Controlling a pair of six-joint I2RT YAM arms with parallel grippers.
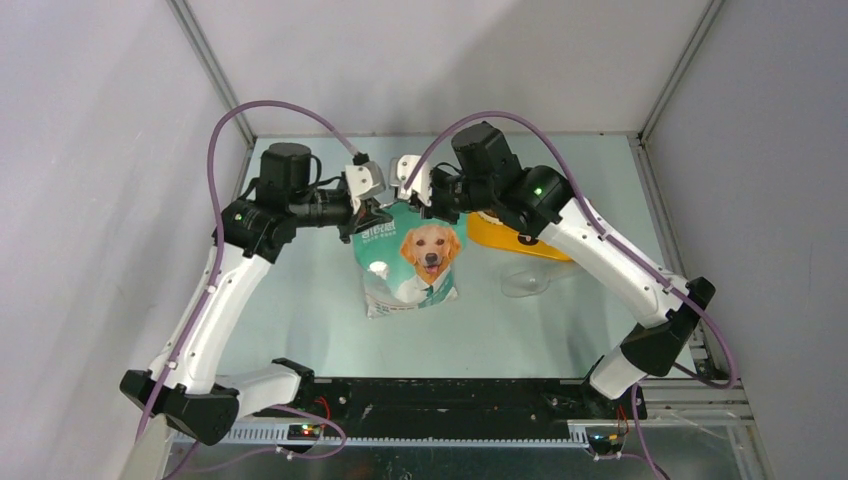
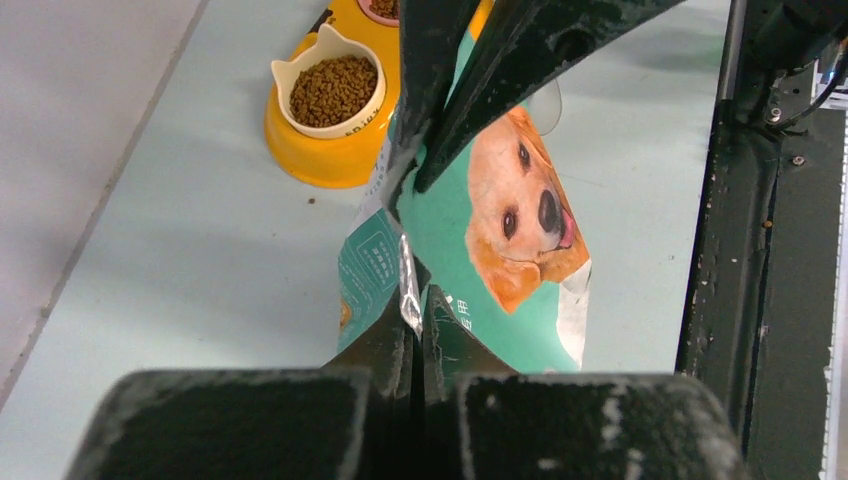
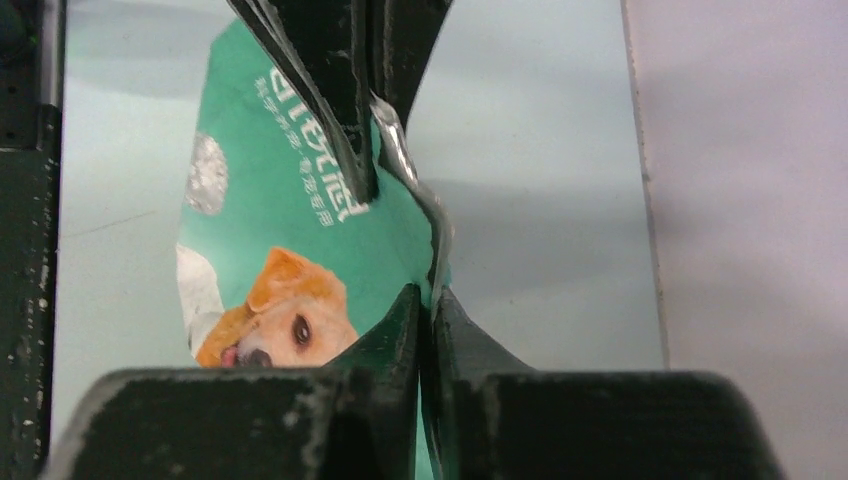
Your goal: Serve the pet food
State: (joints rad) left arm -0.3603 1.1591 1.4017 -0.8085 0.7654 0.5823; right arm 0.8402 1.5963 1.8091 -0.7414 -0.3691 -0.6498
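A teal-and-white bag (image 1: 413, 262) printed with a golden dog stands upright mid-table. My left gripper (image 1: 371, 213) is shut on the left end of its top edge, and my right gripper (image 1: 428, 206) is shut on the right end. In the left wrist view the left gripper (image 2: 418, 322) pinches the bag's (image 2: 470, 250) silvery seam, with the right gripper's fingers (image 2: 500, 70) clamped further along. The right wrist view shows the right gripper (image 3: 431, 302) closed on the bag's (image 3: 300, 200) edge. Brown pet food (image 2: 333, 90) fills one white bowl of the yellow feeder (image 2: 330, 155).
The yellow feeder (image 1: 500, 238) sits behind and to the right of the bag, partly hidden by the right arm. A clear plastic scoop (image 1: 527, 283) lies on the table right of the bag. Grey walls close in the table on both sides and at the back.
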